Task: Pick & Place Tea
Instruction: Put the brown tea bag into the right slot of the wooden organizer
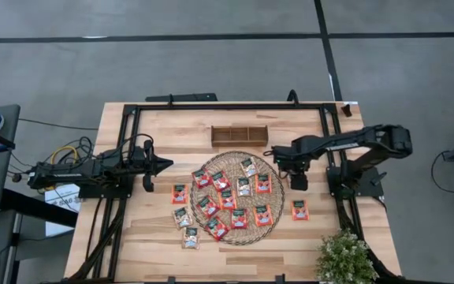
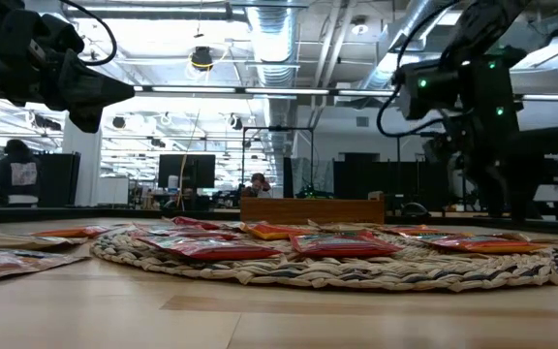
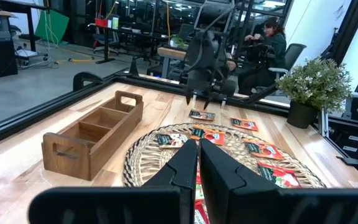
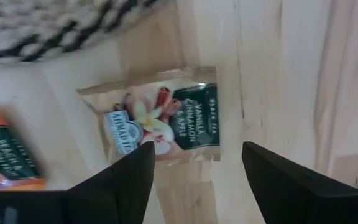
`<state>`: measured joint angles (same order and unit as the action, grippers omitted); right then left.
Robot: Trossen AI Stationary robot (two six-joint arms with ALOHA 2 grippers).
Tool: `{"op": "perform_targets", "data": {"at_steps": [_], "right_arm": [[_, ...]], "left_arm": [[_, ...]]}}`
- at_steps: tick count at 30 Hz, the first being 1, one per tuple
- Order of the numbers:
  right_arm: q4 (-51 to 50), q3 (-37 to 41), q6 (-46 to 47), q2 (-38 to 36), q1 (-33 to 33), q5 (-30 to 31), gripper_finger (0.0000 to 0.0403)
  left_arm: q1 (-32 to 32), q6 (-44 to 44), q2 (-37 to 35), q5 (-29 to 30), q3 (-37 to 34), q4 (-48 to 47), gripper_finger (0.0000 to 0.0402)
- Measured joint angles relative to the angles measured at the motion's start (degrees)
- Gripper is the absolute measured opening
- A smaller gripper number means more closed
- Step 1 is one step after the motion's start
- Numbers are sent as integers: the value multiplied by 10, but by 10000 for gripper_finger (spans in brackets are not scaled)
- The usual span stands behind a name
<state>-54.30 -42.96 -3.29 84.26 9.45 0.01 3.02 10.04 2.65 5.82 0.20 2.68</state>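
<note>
The right gripper (image 1: 299, 181) hangs over the bare table (image 1: 156, 237) just off the right edge of the round woven mat (image 1: 235, 234), its two fingers (image 4: 129, 177) spread wide with nothing between them. Directly beneath it, in the right wrist view, lies a pale sachet (image 4: 163, 118) with a dark label, flat on the wood beside the mat's rim; next to it the corner of an orange sachet (image 4: 5, 158) shows. The high view hides that pale sachet under the gripper. The rest of the tea (image 1: 228, 199) lies mostly on the mat, red-orange and pale white-green packets scattered flat across the weave. A few sit off it on the wood: one red-orange sachet (image 1: 180, 193) by the mat's left edge, two pale ones (image 1: 186, 226) near its lower left, and another red-orange one (image 1: 299, 210) toward the table's right edge. The brown wooden tray (image 1: 240, 136), with three compartments, stands just beyond the mat toward the table's far edge, and no sachet shows in it. The left gripper (image 1: 164, 165) waits over the left part of the table, apart from the mat, its fingers (image 3: 182, 168) pressed together and holding nothing. A potted plant (image 1: 345, 258) stands at the near right corner. In the low view, people sit in the room beyond the table.
</note>
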Motion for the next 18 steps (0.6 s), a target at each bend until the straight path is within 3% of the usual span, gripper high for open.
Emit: {"op": "perform_targets", "data": {"at_steps": [18], "right_arm": [[5,-7,-18,76,30,-15,233]], "left_arm": [[0,0,0,0,0,0,8]]}}
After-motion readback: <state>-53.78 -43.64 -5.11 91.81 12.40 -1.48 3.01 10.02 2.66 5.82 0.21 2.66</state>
